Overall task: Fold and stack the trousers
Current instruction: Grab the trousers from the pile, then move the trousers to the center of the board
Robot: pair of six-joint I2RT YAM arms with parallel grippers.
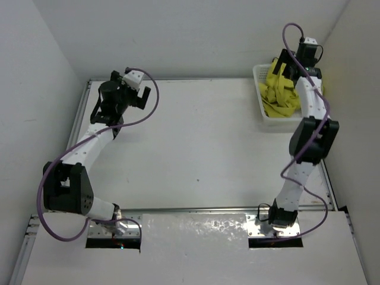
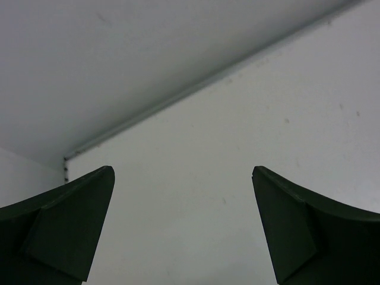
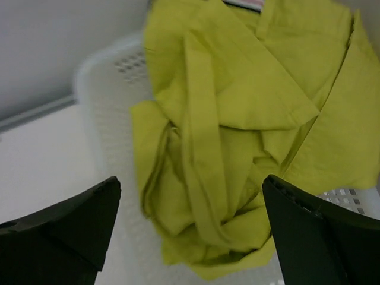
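The mustard yellow-green trousers [image 1: 279, 95] lie crumpled in a white perforated basket [image 1: 259, 74] at the back right of the table. In the right wrist view the trousers [image 3: 237, 136] fill the basket [image 3: 110, 101], with a bit of striped trim at the top edge. My right gripper [image 3: 190, 219] hangs open just above the crumpled cloth, holding nothing; in the top view its black fingers show over the basket. My left gripper [image 1: 135, 90] is open and empty over the back left of the table, and the left wrist view shows only bare table between its fingers [image 2: 71, 225].
White walls close in the table at the back and both sides. The seam between table and back wall [image 2: 196, 89] runs close ahead of the left gripper. The basket stands against the back right corner.
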